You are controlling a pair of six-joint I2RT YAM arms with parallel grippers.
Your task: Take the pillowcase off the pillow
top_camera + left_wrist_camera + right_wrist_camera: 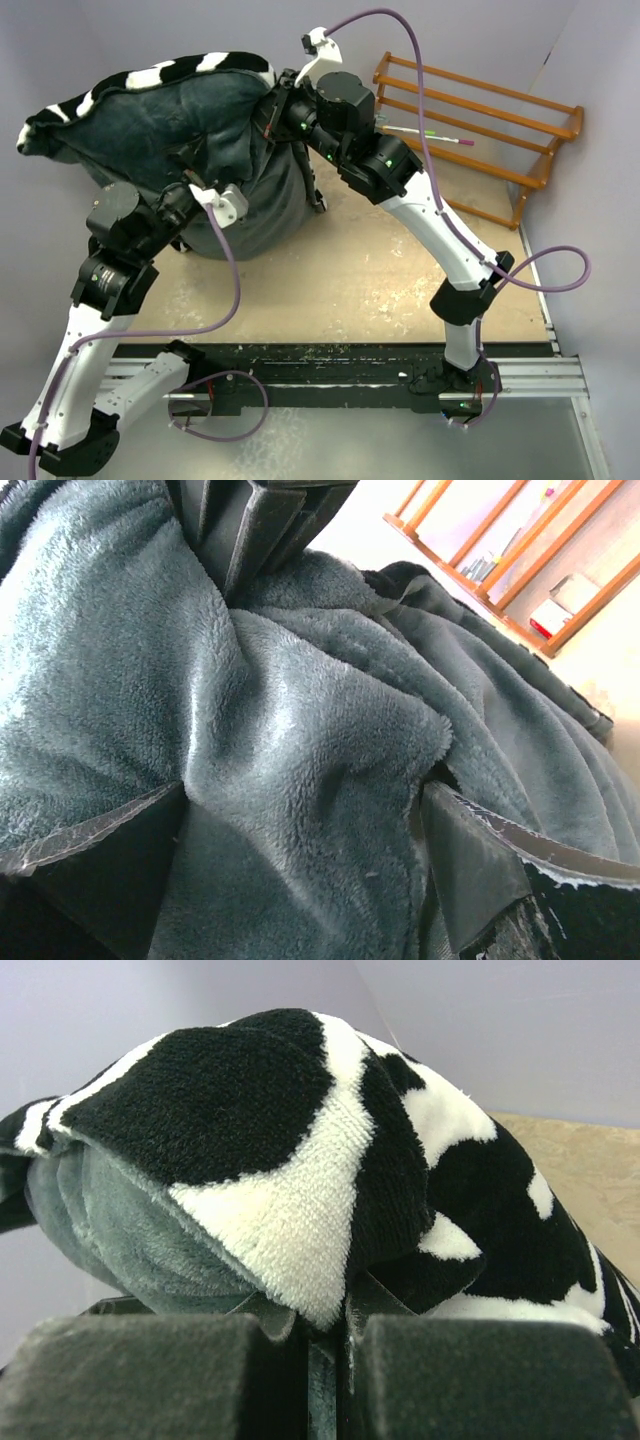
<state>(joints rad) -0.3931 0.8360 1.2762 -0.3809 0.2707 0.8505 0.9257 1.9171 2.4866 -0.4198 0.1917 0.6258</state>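
One pillowcase (170, 120) is hanging raised over the far left of the table (380, 280), its grey plush facing the top camera and zebra stripes running along its upper edge. Right gripper (335, 1355) is pinching the striped edge, jaws nearly together. Left gripper (300, 820) is pressing into grey plush, jaws wide, a fold bulging between them; whether it is clamping cannot be told. One wooden rack (480, 130) is standing far right.

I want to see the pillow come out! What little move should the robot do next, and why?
Probably close the left gripper on the plush as the right lets go: the right one pinches the striped pillowcase edge, the left gripper straddles the grey bulge, and no white pillow shows.
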